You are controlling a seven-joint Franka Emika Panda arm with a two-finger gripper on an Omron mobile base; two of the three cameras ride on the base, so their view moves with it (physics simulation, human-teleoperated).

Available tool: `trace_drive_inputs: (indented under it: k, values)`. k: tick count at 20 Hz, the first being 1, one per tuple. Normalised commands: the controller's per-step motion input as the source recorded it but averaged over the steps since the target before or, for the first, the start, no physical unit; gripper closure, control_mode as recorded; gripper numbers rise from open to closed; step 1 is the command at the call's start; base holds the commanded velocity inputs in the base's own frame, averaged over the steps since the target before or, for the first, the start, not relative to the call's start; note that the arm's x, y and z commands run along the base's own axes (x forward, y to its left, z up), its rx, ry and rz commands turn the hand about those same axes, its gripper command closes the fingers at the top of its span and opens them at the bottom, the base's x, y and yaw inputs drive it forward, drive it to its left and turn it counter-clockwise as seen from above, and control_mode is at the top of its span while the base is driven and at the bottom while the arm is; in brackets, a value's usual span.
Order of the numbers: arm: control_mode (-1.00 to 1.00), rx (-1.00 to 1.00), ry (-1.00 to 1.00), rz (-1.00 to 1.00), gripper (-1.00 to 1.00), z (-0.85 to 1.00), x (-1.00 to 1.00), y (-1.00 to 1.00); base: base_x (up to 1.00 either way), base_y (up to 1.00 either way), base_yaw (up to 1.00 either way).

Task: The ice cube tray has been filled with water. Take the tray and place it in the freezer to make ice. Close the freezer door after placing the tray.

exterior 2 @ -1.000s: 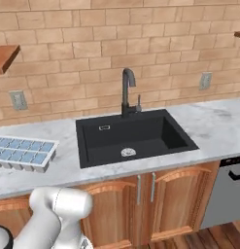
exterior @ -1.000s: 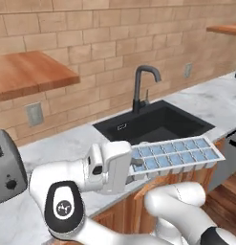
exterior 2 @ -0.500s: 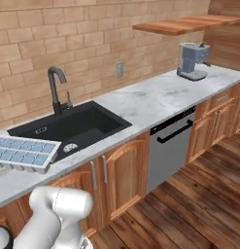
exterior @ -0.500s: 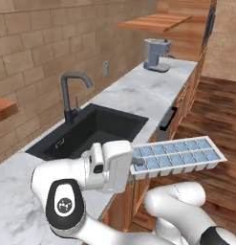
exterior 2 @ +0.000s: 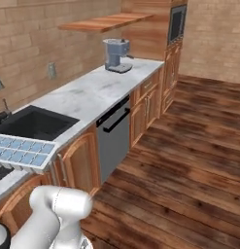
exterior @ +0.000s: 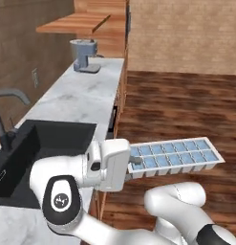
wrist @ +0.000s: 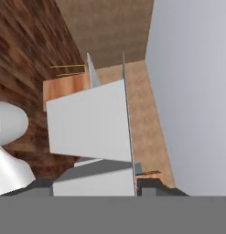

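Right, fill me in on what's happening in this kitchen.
The white robot arm is carrying the long white plastic ice cube tray, its two rows of cells filled with pale blue water. The gripper clamps one short end, and the tray sticks out level over the wooden floor, beside the marble counter. A grey coffee machine stands further along that counter, past the black sink. The tray is not yet stowed.

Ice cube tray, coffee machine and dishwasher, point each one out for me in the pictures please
ice cube tray [exterior: 174, 158], left base view, on the pale-blue cells near its middle.
coffee machine [exterior 2: 116, 54], right base view, on its grey-blue body at the counter's far end.
dishwasher [exterior 2: 114, 138], right base view, on its grey front panel below the dark handle.
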Motion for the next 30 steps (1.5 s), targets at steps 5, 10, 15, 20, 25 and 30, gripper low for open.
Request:
trace_drive_inputs:
  k: [5,10,15,20,25,30]
  values:
    - [1.00,0.00,0.00,0.00,1.00,0.00,0.00,0.00,0.00,-0.44,-0.56]
    - [1.00,0.00,0.00,0.00,1.00,0.00,0.00,0.00,0.05,-0.52,-0.48]
    - [1.00,0.00,0.00,0.00,1.00,0.00,0.00,0.00,0.07,-0.48,-0.61]
    - [1.00,0.00,0.00,0.00,1.00,0.00,0.00,0.00,0.08,-0.40,-0.71]
    - [1.00,0.00,0.00,0.00,1.00,0.00,0.00,0.00,0.12,-0.26,-0.87]
    - [1.00,0.00,0.00,0.00,1.00,0.00,0.00,0.00,0.15,-0.19,-0.96]
